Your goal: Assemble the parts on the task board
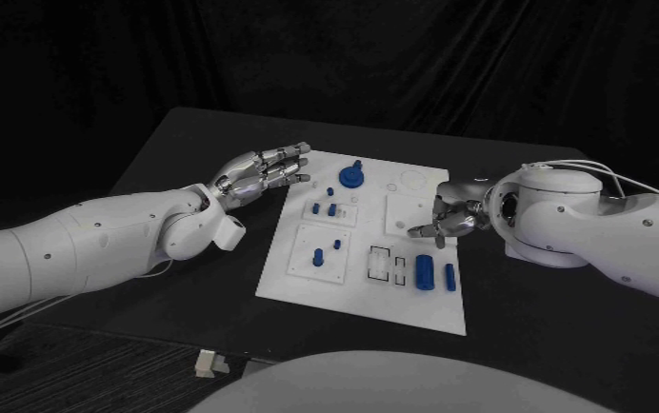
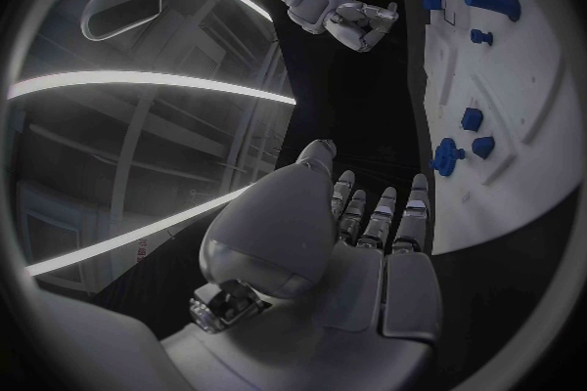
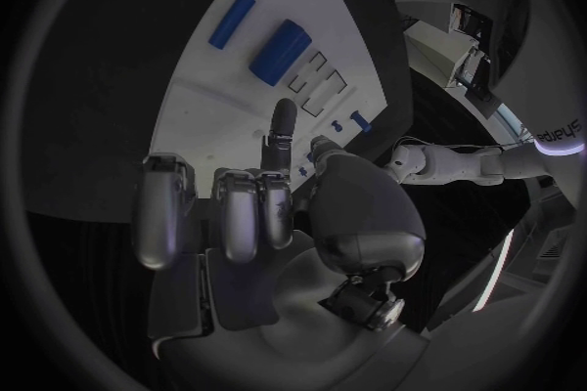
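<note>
reaching across risks knocking the two loose blue cylinders [image 1: 435, 273] lying at the near edge of the white rectangular task board [image 1: 412, 308]. right hand [image 1: 447, 221], fingers curled, grasping nothing, hovers mid-board; left hand [image 1: 261, 172], released, hangs beside the far blue round knob [image 1: 351, 177].

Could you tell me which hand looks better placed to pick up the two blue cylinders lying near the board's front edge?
Probably the right hand: it hovers over the board's right edge, close to the cylinders, empty.
</note>
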Controlling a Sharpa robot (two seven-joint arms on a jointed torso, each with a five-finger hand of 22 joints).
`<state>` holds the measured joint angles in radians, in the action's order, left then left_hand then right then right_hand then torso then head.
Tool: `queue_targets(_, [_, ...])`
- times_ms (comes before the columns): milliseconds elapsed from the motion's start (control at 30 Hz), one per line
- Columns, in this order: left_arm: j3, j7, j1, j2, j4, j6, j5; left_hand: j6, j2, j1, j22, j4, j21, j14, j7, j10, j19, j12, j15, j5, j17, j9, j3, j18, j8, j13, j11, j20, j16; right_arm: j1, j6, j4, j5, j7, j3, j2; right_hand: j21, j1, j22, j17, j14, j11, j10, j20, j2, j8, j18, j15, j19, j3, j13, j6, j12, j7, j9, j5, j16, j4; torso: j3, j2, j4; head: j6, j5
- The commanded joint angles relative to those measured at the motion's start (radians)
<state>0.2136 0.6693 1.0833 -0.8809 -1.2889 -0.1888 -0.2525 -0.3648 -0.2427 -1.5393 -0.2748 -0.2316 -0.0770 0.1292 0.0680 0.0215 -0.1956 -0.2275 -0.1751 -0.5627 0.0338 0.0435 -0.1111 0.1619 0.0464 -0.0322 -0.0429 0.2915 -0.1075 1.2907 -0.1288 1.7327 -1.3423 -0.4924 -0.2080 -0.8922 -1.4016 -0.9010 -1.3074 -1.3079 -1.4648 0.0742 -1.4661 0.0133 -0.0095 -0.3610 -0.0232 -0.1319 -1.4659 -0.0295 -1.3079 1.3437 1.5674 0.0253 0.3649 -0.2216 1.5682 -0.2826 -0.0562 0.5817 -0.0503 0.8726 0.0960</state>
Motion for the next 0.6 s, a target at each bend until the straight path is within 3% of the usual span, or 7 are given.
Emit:
queue_targets(33, [-0.001, 0.025, -0.003, 0.002, 0.0, -0.002, 0.005, -0.007, -0.003, -0.006, 0.001, 0.0, -0.004, 0.006, 0.003, 0.005, -0.006, -0.004, -0.002, -0.005, 0.001, 0.001, 0.005, -0.006, 0.004, -0.001, -0.002, 0.0, -0.005, -0.01, -0.085, 0.004, 0.025, -0.1, 0.0, -0.002, 0.042, 0.009, -0.2, -0.263, -0.106, 0.005, -0.105, 0.011, -0.013, 0.017, -0.024, -0.008, -0.028, -0.003, -0.263, -0.018, 0.003, -0.004, -0.002, 0.007, 0.003, -0.006, 0.0, 0.001, -0.001, 0.0, 0.001])
queue_targets(200, [-0.001, 0.022, -0.004, 0.001, 0.002, -0.002, 0.005, -0.005, -0.003, -0.006, 0.001, 0.0, -0.004, 0.005, 0.003, 0.005, -0.006, -0.005, -0.002, -0.006, 0.001, 0.001, 0.006, -0.006, 0.004, -0.001, -0.003, 0.0, -0.005, -0.025, -0.089, 0.004, 0.028, -0.122, 0.0, -0.006, 0.065, 0.004, -0.193, -0.263, -0.106, -0.001, -0.105, 0.009, -0.024, 0.046, -0.029, -0.003, -0.019, -0.012, -0.263, -0.04, 0.003, -0.012, -0.009, 0.006, 0.003, -0.003, -0.0002, -0.001, -0.0013, 0.0, 0.004])
queue_targets(333, [-0.001, 0.017, -0.006, 0.001, 0.004, -0.004, 0.005, -0.003, -0.003, -0.006, 0.003, 0.0, -0.003, 0.004, 0.003, 0.005, -0.005, -0.004, -0.003, -0.006, 0.0, 0.001, 0.006, -0.006, 0.003, -0.001, -0.003, 0.0, -0.004, -0.038, -0.069, 0.003, 0.028, -0.128, 0.0, -0.006, 0.088, 0.0, -0.187, -0.263, -0.106, -0.012, -0.105, 0.0, -0.035, 0.093, -0.033, 0.009, -0.011, -0.024, -0.263, -0.077, 0.003, -0.028, -0.024, 0.007, 0.003, -0.004, -0.0002, -0.001, -0.0005, 0.0, 0.002])
queue_targets(600, [-0.001, 0.011, -0.009, 0.004, 0.008, -0.009, 0.005, -0.002, -0.003, -0.006, 0.004, 0.0, -0.003, 0.004, 0.003, 0.005, -0.004, -0.003, -0.003, -0.005, 0.0, 0.0, 0.007, -0.006, 0.003, -0.001, -0.004, 0.0, -0.004, -0.059, -0.05, -0.007, 0.029, -0.132, 0.0, 0.002, 0.099, -0.007, -0.184, -0.263, -0.106, -0.02, -0.105, -0.008, -0.042, 0.122, -0.035, 0.017, -0.009, -0.034, -0.263, -0.096, 0.003, -0.037, -0.033, -0.005, 0.003, -0.003, 0.0, 0.0, -0.0008, 0.0, 0.001])
